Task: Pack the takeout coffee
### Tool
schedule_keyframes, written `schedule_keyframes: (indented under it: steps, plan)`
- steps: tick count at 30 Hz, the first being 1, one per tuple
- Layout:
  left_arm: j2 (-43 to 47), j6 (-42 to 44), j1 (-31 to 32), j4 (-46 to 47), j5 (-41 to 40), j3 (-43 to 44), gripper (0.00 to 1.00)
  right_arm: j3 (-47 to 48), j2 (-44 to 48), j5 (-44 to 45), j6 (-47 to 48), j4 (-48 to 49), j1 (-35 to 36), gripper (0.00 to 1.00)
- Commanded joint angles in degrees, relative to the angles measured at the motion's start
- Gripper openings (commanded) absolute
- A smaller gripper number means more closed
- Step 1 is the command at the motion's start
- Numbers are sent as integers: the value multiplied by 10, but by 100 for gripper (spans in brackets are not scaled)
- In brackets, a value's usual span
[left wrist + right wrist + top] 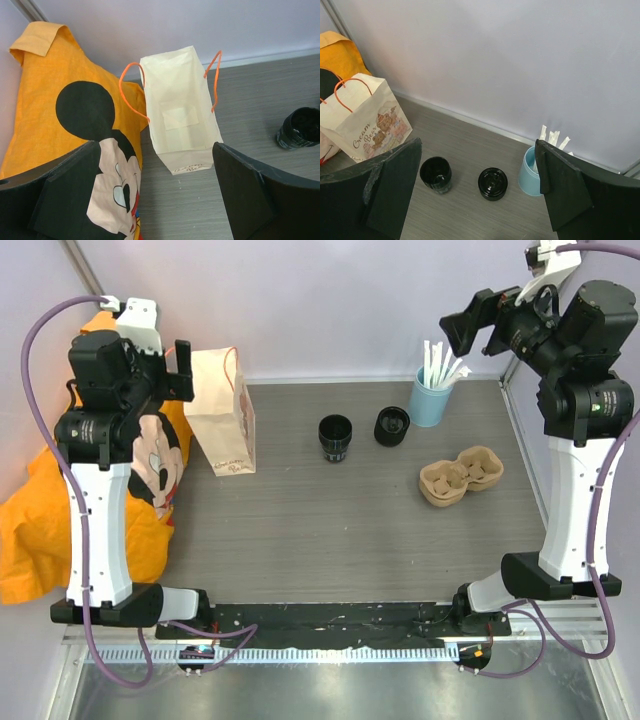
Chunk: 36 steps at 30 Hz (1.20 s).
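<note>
Two small black takeout cups stand at the back middle of the table: an open one (335, 437) (436, 174) and a lidded one (392, 425) (493, 183). A cream paper bag (222, 410) with orange handles stands upright to their left, and its open mouth shows in the left wrist view (180, 110). My left gripper (181, 368) (155, 150) is open and empty, raised just left of the bag. My right gripper (472, 325) (477, 145) is open and empty, high above the back right, well above the cups. One cup shows at the right edge of the left wrist view (301, 128).
A light blue cup of white straws (432, 400) (529, 172) stands right of the lidded cup. A tan pulp cup tray (460, 475) lies in front of it. An orange Mickey Mouse cloth (40, 520) (50, 100) lies along the left side, beside the bag (365, 117).
</note>
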<state>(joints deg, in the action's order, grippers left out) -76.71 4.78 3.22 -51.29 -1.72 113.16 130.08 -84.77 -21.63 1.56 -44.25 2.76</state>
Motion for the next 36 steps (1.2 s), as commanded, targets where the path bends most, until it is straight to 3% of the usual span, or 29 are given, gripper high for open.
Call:
schedule_keyframes:
  steps: [1, 13, 21, 36]
  plan:
    - [11, 1, -5, 20, 13, -16, 100, -22, 15, -5, 51, 11, -2, 100]
    - [1, 27, -5, 50, 31, -86, 100, -121, 33, 53, 149, 3, -1, 100]
    - [14, 42, -5, 45, 31, -124, 100, -247, 63, 136, 215, -6, -1, 100]
    - [22, 33, -5, 25, 64, -155, 100, -431, 107, 166, 263, -28, -2, 93]
